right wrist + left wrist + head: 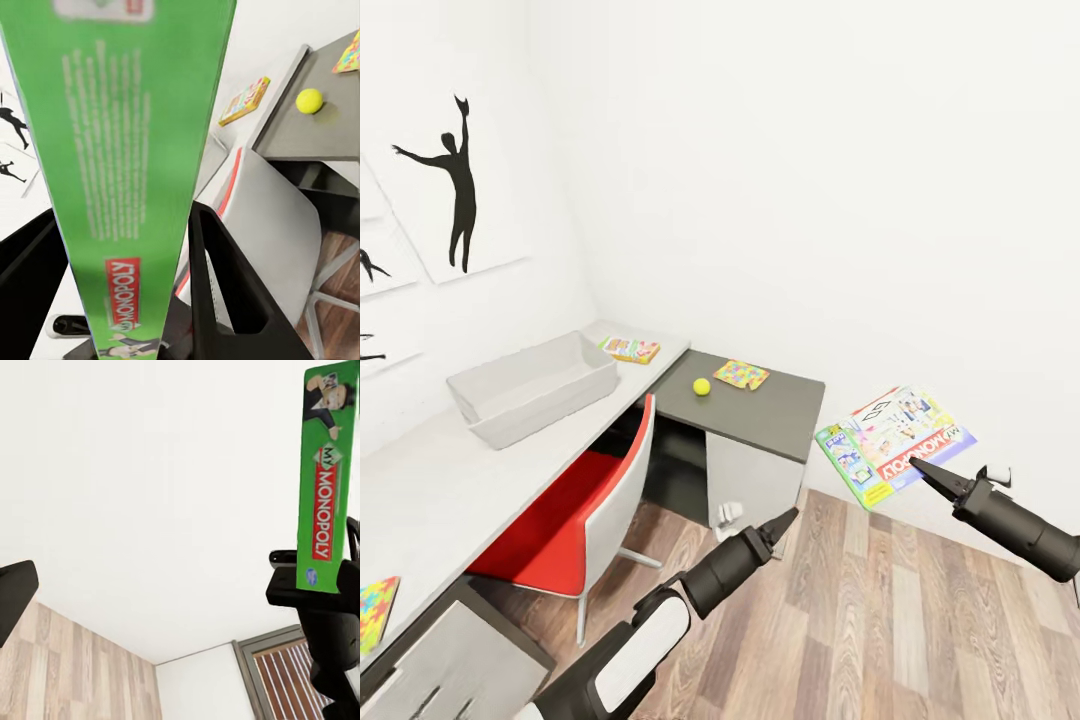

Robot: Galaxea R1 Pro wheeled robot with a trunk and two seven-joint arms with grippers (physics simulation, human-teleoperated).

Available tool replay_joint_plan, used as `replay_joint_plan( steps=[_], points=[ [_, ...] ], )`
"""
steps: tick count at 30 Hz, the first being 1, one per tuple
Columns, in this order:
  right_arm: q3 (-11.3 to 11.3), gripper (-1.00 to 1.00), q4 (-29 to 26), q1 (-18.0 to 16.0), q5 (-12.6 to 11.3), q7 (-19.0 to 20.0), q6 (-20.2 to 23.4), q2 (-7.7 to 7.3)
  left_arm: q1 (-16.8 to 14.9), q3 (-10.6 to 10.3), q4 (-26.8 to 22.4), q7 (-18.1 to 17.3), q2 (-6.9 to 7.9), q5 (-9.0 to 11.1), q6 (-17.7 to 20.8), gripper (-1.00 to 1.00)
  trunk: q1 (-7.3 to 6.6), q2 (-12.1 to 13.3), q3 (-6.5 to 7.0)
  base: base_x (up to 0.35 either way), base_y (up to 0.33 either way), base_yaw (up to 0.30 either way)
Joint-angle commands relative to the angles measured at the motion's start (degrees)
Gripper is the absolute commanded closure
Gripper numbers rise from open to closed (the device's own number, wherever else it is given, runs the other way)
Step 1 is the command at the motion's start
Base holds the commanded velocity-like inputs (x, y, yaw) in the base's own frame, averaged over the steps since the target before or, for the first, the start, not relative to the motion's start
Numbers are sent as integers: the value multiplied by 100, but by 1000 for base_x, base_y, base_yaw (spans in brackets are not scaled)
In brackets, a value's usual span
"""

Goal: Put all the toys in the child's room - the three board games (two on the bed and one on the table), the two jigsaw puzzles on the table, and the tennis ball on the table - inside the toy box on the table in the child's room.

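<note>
Game (895, 445) sits pinched in right hand (922, 468); keep it level, release over tub (532, 386) ahead-left. Left hand (785, 520) looks open.

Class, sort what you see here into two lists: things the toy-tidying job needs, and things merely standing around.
Job:
green-edged Monopoly board game in right hand
light grey plastic toy box
yellow-orange board game
small yellow-green tennis ball
multicoloured jigsaw squares
L-shaped desk

Lying about:
red-seated chair
black silhouette picture
</note>
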Motion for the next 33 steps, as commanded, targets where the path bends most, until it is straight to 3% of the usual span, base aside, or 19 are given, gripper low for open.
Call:
replay_joint_plan(
  steps=[1,23,33],
  points=[
    [-7,100,-3,-4,-6,32,31,-2,-3,-4,-14,-24,0,60,41,-100,3,-11,-11,0,0,292],
    [-2,100,-132,25,-6,40,47,-11,145,-3,-504,-46,10,56,186,-100,3,-11,-11,0,0,295],
    [-6,100,-179,38,-6,41,48,-13,230,-2,-720,-173,121,56,198,-100,3,-11,-11,0,0,296]
  ],
)
